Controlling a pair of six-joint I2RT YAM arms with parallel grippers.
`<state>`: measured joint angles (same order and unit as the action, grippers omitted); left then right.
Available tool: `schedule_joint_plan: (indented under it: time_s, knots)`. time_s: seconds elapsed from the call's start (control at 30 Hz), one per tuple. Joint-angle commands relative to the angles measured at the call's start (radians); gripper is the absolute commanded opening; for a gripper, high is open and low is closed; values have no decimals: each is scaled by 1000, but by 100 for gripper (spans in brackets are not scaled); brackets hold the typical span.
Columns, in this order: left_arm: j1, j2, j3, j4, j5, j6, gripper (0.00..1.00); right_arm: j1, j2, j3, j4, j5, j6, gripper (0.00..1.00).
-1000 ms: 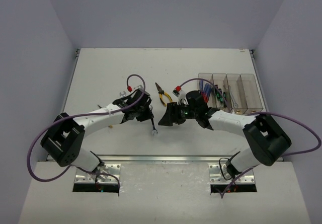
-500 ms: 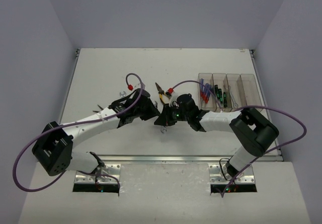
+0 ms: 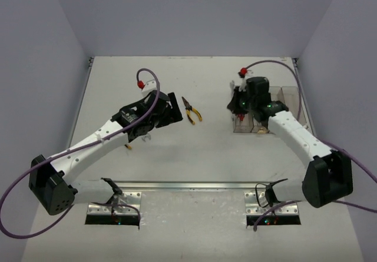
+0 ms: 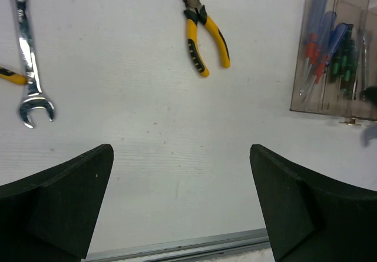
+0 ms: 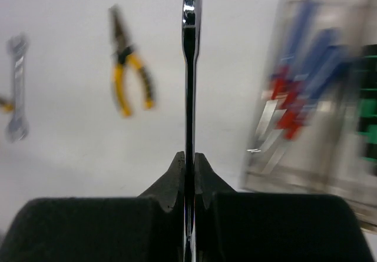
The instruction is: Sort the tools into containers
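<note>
Left gripper (image 4: 179,156): my jaws spread wide, nothing between them, over bare table (image 4: 147,120). Right gripper (image 5: 188,166): my jaws clamped on silver wrench (image 5: 190,68), held edge-on beside leftmost bin of containers (image 4: 303,100); any stamp on it unreadable. Blue screwdrivers (image 4: 321,44) in leftmost bin, green screwdrivers (image 4: 343,62) in next. Yellow pliers (image 4: 203,35) and second wrench (image 4: 26,50) flat on table, well apart.
</note>
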<state>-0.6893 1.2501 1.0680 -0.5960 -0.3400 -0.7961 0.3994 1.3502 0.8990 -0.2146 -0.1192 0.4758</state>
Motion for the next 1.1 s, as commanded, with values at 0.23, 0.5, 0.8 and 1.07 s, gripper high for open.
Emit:
schedule_joint_plan:
  time_s: [0.23, 0.5, 0.8, 1.07]
  knots:
    - [11, -155, -26, -186, -9, 245, 100, -561, 166, 325, -361, 223, -268, 0]
    - [13, -191, -20, -253, -108, 277, 100, -599, 382, 451, -369, 192, -255, 6]
    - [25, -149, -21, -196, -74, 266, 100, -598, 482, 535, -441, 284, -230, 51]
    - [233, 45, -57, -31, 87, 220, 100, -457, 210, 454, -448, 196, -151, 56]
